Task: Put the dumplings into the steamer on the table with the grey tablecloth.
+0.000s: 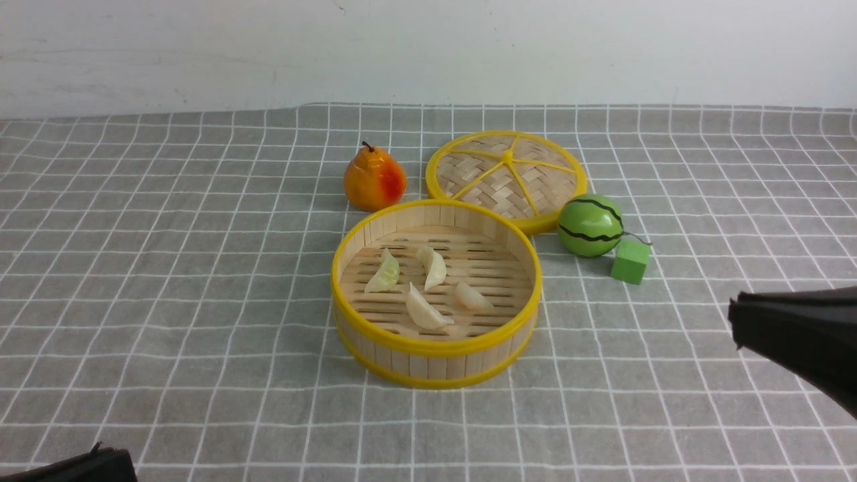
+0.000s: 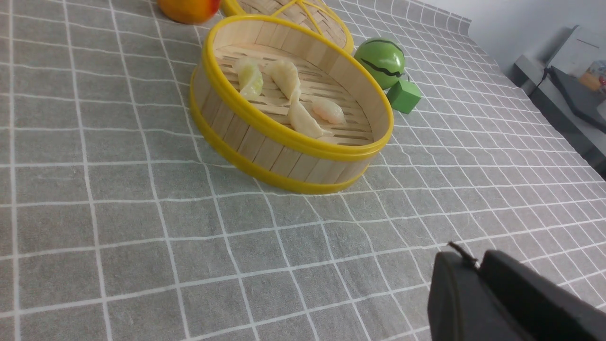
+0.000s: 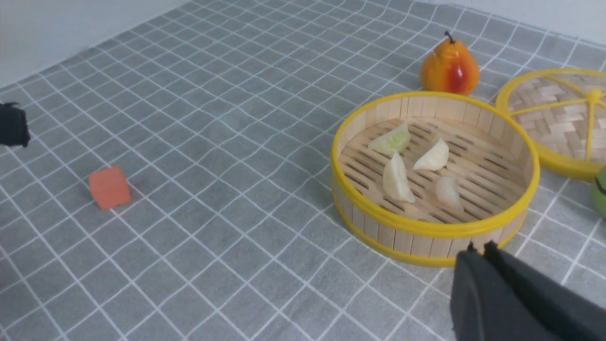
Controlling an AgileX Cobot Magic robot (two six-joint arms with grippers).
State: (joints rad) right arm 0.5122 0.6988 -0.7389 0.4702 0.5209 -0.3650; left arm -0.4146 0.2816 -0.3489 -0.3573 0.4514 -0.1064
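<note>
The steamer (image 1: 435, 348) stands in the middle of the grey tablecloth (image 1: 167, 268). Several dumplings lie on its slat floor: a greenish one (image 1: 383, 273) and three pale ones (image 1: 433, 266) (image 1: 425, 309) (image 1: 473, 296). They also show in the left wrist view (image 2: 303, 121) and the right wrist view (image 3: 396, 179). My left gripper (image 1: 100, 458) is at the near left edge, shut and empty (image 2: 473, 258). My right gripper (image 1: 736, 318) is to the right of the steamer, shut and empty (image 3: 478, 248), its tips apart from the steamer's wall.
A pear (image 1: 374, 179) and the flat woven lid (image 1: 507, 175) sit behind the steamer. A green striped ball (image 1: 590, 225) and a green cube (image 1: 631, 261) lie to its right. An orange cube (image 3: 110, 188) lies near my left gripper. A white wall bounds the back.
</note>
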